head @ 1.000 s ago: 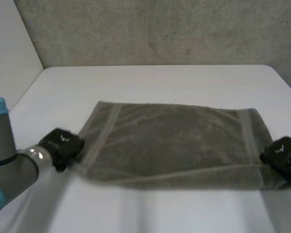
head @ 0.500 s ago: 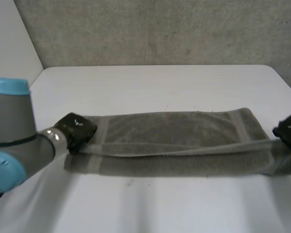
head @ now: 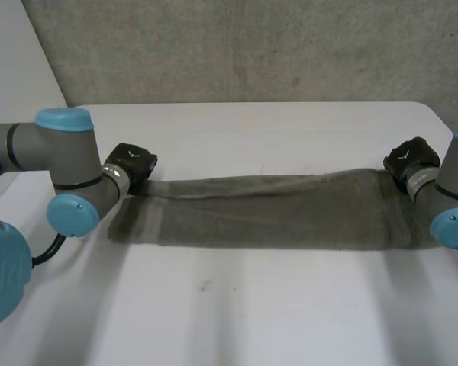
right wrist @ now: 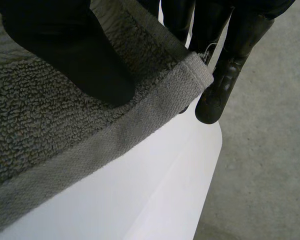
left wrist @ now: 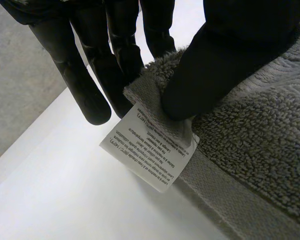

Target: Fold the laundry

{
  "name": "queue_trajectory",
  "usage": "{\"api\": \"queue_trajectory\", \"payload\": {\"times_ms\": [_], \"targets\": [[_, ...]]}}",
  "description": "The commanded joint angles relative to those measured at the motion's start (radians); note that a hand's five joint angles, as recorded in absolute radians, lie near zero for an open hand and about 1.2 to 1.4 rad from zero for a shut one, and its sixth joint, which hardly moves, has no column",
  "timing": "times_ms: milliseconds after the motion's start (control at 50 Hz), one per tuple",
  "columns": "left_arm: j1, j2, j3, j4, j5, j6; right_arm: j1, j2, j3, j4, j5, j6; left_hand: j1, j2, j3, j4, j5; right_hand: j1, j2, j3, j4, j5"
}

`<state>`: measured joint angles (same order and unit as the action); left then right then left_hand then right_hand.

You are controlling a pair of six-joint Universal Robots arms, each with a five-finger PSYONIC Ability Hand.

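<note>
One towel (head: 275, 217) pinched by left hand (head: 131, 165), right hand (head: 410, 158)

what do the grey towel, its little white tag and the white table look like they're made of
The grey terry towel looks like cotton terry: soft looped pile, with a flat woven border band. The small white care label is a thin, smooth printed fabric, probably synthetic satin. The white table has a hard, smooth, matte top, possibly laminate or painted board; the look leaves that open.

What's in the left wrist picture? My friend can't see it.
The left hand pinches a corner of the grey towel between thumb and fingers, over the white table. A white care label hangs from that corner.
</note>
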<state>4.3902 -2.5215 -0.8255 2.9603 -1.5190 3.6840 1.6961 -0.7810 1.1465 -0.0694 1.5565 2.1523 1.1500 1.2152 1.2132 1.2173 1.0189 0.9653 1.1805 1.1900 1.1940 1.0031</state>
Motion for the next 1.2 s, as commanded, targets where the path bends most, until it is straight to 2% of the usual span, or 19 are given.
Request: {"api": "queue_trajectory", "payload": {"times_ms": [20,220,240,260,280,300,320,340,480,620,700,800,860,940,1020,1080,1140,1180,1200], "targets": [[0.0,-0.036,0.039,0.0,-0.03,0.001,0.004,0.054,-0.064,-0.11,0.043,-0.006,0.246,0.181,0.183,0.179,0.203,0.431,0.216,0.206,0.202,0.219],[-0.002,-0.022,0.023,0.002,-0.023,-0.002,0.023,0.075,-0.065,-0.129,0.034,-0.014,0.246,0.181,0.183,0.179,0.203,0.431,0.216,0.206,0.202,0.219],[-0.002,-0.022,0.022,0.005,-0.023,0.001,0.031,0.077,-0.065,-0.129,0.037,-0.012,0.125,0.059,0.061,0.057,0.081,0.431,0.216,0.206,0.202,0.219],[-0.002,-0.022,0.022,0.005,-0.023,0.001,0.031,0.077,-0.065,-0.129,0.037,-0.012,0.123,0.058,0.06,0.056,0.08,0.431,0.216,0.206,0.202,0.219],[-0.005,-0.02,0.019,0.005,-0.023,0.002,0.036,0.074,-0.065,-0.129,0.042,-0.012,-0.414,-0.48,-0.478,-0.482,-0.458,0.06,-0.155,-0.165,-0.169,-0.152],[-0.008,-0.017,0.017,0.005,-0.029,0.005,0.037,0.069,-0.064,-0.129,0.046,-0.011,-0.809,-0.874,-0.872,-0.877,-0.853,-0.435,-0.65,-0.66,-0.664,-0.647],[-0.008,-0.017,0.017,0.005,-0.029,0.005,0.037,0.069,-0.064,-0.129,0.047,-0.011,-0.813,-0.878,-0.876,-0.88,-0.857,-0.44,-0.655,-0.665,-0.669,-0.652],[-0.014,-0.008,0.016,0.005,-0.032,0.005,0.039,0.06,-0.064,-0.127,0.053,-0.009,-0.915,-0.98,-0.978,-0.982,-0.958,-0.791,-1.006,-1.015,-1.019,-1.003],[-0.018,0.087,-0.009,0.005,-0.047,-0.009,0.03,-0.049,-0.053,-0.124,0.099,0.006,-0.91,-0.975,-0.973,-0.977,-0.954,-0.791,-1.006,-1.015,-1.019,-1.003],[-0.012,0.34,-0.157,0.032,-0.066,-0.067,0.019,-0.278,0.007,-0.113,0.08,0.13,-0.91,-0.975,-0.973,-0.977,-0.954,-0.791,-1.006,-1.015,-1.019,-1.003],[-0.003,0.454,-0.274,0.069,-0.061,-0.124,-0.012,-0.365,0.047,-0.073,0.031,0.192,-0.913,-0.978,-0.976,-0.98,-0.956,-0.791,-1.006,-1.015,-1.019,-1.003],[-0.003,0.602,-0.531,0.199,-0.055,-0.228,-0.082,-0.495,0.148,0.153,-0.102,0.244,-0.916,-0.981,-0.979,-0.983,-0.959,-0.791,-1.006,-1.015,-1.019,-1.003],[-0.006,0.656,-0.65,0.288,-0.055,-0.249,-0.119,-0.517,0.214,0.259,-0.147,0.264,-0.916,-0.981,-0.979,-0.983,-0.959,-0.731,-0.946,-0.956,-0.96,-0.944],[-0.005,0.702,-0.743,0.373,-0.055,-0.259,-0.154,-0.524,0.289,0.318,-0.193,0.27,-0.922,-0.987,-0.985,-0.989,-0.965,-0.625,-0.841,-0.85,-0.854,-0.838],[-0.005,0.716,-0.839,0.479,-0.058,-0.285,-0.216,-0.526,0.413,0.29,-0.252,0.27,-0.925,-0.99,-0.988,-0.992,-0.968,-0.452,-0.667,-0.677,-0.681,-0.664],[-0.003,0.716,-0.856,0.496,-0.056,-0.295,-0.23,-0.524,0.453,0.263,-0.271,0.268,-0.928,-0.993,-0.991,-0.995,-0.971,-0.443,-0.658,-0.668,-0.672,-0.655],[-0.002,0.714,-0.871,0.507,-0.055,-0.312,-0.24,-0.517,0.53,0.171,-0.296,0.268,-0.934,-0.999,-0.997,-1.001,-0.977,-0.443,-0.658,-0.668,-0.672,-0.655],[0.005,0.711,-0.888,0.516,-0.055,-0.318,-0.242,-0.497,0.597,0.039,-0.305,0.27,-0.939,-1.005,-1.003,-1.007,-0.983,-0.443,-0.658,-0.668,-0.672,-0.655],[0.005,0.711,-0.888,0.516,-0.055,-0.318,-0.242,-0.497,0.598,0.039,-0.305,0.27,-0.939,-1.005,-1.003,-1.007,-0.983,-0.443,-0.658,-0.668,-0.672,-0.655]]}}
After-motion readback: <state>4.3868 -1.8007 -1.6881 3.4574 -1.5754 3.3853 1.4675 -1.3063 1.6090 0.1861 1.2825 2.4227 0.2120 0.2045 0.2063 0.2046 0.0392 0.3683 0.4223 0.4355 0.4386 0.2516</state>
